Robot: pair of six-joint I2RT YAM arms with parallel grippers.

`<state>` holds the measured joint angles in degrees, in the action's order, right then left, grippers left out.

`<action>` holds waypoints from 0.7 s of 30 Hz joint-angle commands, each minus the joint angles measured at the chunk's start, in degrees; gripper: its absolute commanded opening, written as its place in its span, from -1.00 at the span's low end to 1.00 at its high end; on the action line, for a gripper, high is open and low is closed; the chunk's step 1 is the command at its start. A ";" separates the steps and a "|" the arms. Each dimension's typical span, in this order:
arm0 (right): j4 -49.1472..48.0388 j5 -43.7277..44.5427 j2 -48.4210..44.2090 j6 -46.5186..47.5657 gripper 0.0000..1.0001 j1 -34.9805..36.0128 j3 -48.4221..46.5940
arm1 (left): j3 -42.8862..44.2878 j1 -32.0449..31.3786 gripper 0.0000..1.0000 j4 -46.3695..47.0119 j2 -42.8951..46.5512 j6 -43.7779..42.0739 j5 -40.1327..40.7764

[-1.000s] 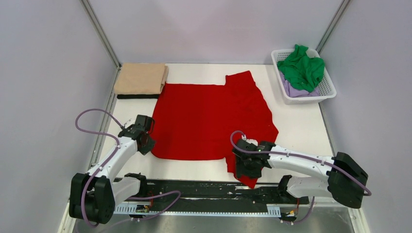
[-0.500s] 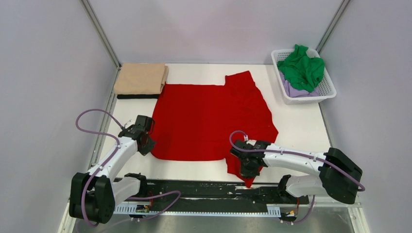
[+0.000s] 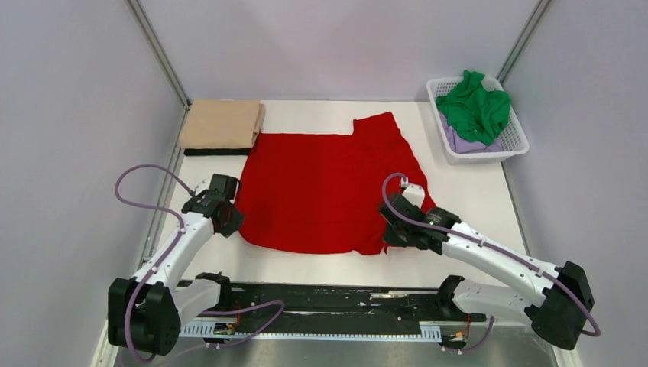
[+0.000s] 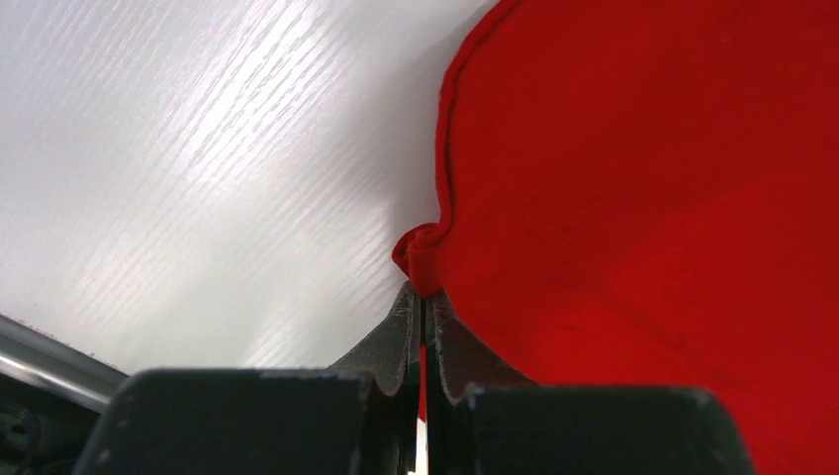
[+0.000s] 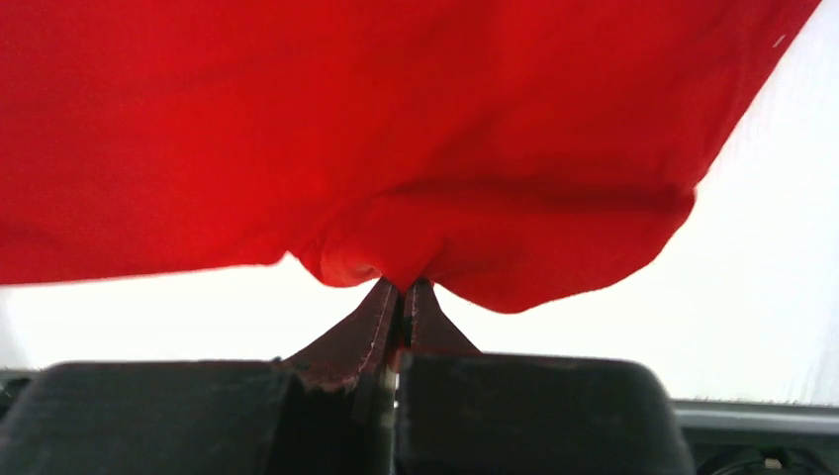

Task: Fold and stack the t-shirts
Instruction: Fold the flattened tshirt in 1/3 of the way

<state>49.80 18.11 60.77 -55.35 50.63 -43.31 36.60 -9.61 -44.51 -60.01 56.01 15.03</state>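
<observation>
Bright red cloth t-shirt (image 3: 321, 191) is spread flat mid-counter (image 3: 474, 202). Left gripper (image 4: 423, 307) is clamped on its near-left corner. Right gripper (image 5: 401, 292) is clamped on a bunched fold at the near-right edge.

I read this as the start of a fold. My plan: lift both ends together at equal height, hold the edge taut, carry it to the far edge and lay it down square.

Count is five shirts:
- one red
- one folded tan-beige shirt (image 3: 221, 124) on top of a folded black one, far left
- one green shirt (image 3: 475, 107) and one pale lilac shirt (image 3: 458, 141), both crumpled in the single white plastic lattice basket (image 3: 477, 157), far right
</observation>
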 commanded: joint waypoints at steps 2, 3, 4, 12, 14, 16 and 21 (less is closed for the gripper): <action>-5.63 4.41 -1.66 7.47 -1.00 -5.87 -4.24 | 5.55 0.11 -1.00 2.01 -2.57 -0.55 0.07; -7.22 4.20 -1.63 8.45 -1.00 -6.95 -4.60 | 6.63 0.11 -1.00 2.16 -3.14 -0.33 0.30; -8.76 3.87 -1.48 9.64 -1.00 -8.06 -4.90 | 7.12 0.11 -1.00 2.29 -4.60 -0.03 0.60; -16.93 -0.77 3.90 16.61 -1.00 -17.62 -8.77 | 13.12 0.91 -1.00 5.53 -12.26 0.35 -0.07; -19.01 -3.05 5.40 18.07 -1.00 -19.92 -9.54 | 14.34 1.38 -1.00 6.19 -13.89 0.62 -0.05; -20.82 -4.72 7.05 19.41 -1.00 -21.94 -10.36 | 15.81 1.91 -1.00 6.83 -15.62 0.61 -0.16; -24.31 -8.79 12.75 22.05 -1.00 -26.71 -12.87 | 19.83 3.16 -1.00 8.76 -21.73 0.35 -1.19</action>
<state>32.10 13.65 70.02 -37.47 26.92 -52.31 52.45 -7.60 -39.00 -78.06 56.23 13.98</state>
